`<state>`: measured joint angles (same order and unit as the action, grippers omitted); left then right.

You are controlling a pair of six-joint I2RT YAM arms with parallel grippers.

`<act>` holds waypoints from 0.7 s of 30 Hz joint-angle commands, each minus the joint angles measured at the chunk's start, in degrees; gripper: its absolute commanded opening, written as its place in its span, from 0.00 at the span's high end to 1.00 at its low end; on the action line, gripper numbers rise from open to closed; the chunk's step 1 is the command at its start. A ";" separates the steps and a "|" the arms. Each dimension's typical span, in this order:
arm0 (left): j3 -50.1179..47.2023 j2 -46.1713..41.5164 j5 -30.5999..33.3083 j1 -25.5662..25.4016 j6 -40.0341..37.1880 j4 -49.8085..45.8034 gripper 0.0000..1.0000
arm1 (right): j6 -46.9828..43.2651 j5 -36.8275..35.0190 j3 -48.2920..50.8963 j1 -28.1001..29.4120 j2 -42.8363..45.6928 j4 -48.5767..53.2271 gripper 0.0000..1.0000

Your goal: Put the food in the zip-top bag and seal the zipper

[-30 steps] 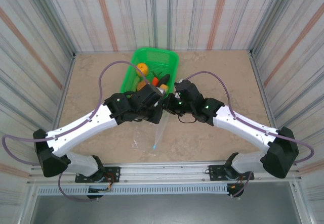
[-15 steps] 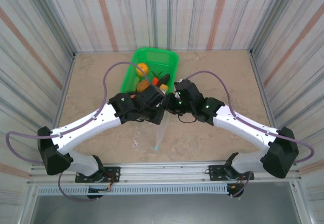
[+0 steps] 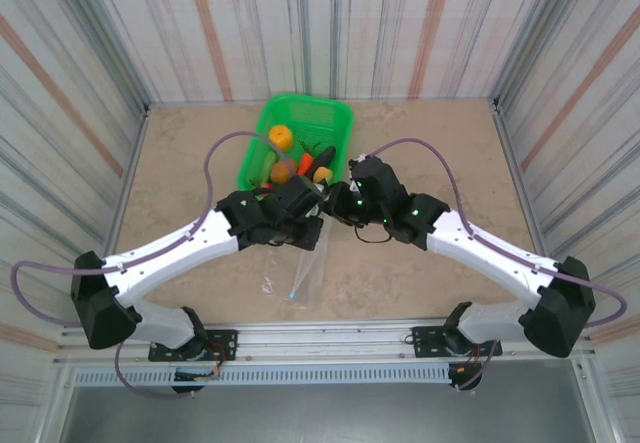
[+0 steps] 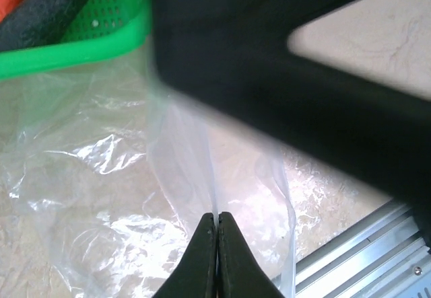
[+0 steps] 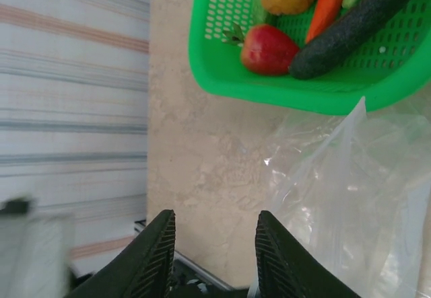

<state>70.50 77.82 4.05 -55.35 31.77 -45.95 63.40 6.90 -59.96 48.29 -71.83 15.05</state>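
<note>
Left wrist: left gripper (image 4: 217, 216) jaws pressed together, pinching film of zip-top bag (image 4: 87, 177); green basket (image 4: 74, 50) at far left.
Right wrist: right gripper (image 5: 215, 217) jaws apart, empty, bag just beside on right; red fruit (image 5: 268, 48), carrot (image 5: 328, 2), cucumber (image 5: 357, 22) in basket.
Top: bag's near end further left than a second ago.

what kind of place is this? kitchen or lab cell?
Probably a lab test cell: striped panel walls box in a beige table, an aluminium mounting rail runs along its near edge, and toy food sits in a green basket.
</note>
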 commanded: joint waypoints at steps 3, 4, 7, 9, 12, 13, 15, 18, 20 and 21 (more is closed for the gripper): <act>-5.95 -6.18 -8.30 5.06 3.35 7.32 1.00 | -5.60 -3.35 0.54 -1.68 6.39 4.20 0.53; -6.93 -6.92 -9.36 5.78 3.71 8.41 1.00 | -7.03 -4.63 0.18 -1.94 6.97 6.34 0.48; -9.13 -8.62 -12.01 7.02 5.07 11.23 1.00 | -11.54 -5.98 -0.49 -2.27 7.25 12.34 0.43; -10.07 -8.90 -14.08 7.61 6.08 12.84 1.00 | -14.15 -4.47 -0.90 -2.29 6.42 14.94 0.41; -11.26 -9.26 -14.28 7.67 8.01 14.75 1.00 | -16.02 -1.71 -1.78 -2.08 4.06 19.10 0.40; -11.69 -9.31 -14.29 7.71 8.61 15.52 1.00 | -16.75 -0.42 -1.98 -1.70 3.40 19.67 0.40; -12.13 -9.25 -14.63 7.80 9.35 17.09 1.00 | -17.55 1.27 -1.88 -0.80 2.26 20.02 0.40; -12.33 -8.32 -16.75 7.80 10.05 19.16 1.00 | -17.91 3.48 -1.42 0.31 0.98 18.45 0.42; -11.97 -7.58 -17.78 7.80 10.33 19.41 1.00 | -17.96 4.64 -1.62 0.78 -0.33 17.49 0.43; -11.73 -7.40 -18.02 7.80 10.33 19.39 1.00 | -18.00 4.83 -1.99 0.97 -1.17 17.36 0.44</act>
<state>58.76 69.82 -11.42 -47.94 40.60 -28.73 47.44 9.04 -60.29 48.53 -71.35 31.75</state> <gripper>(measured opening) 0.053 0.566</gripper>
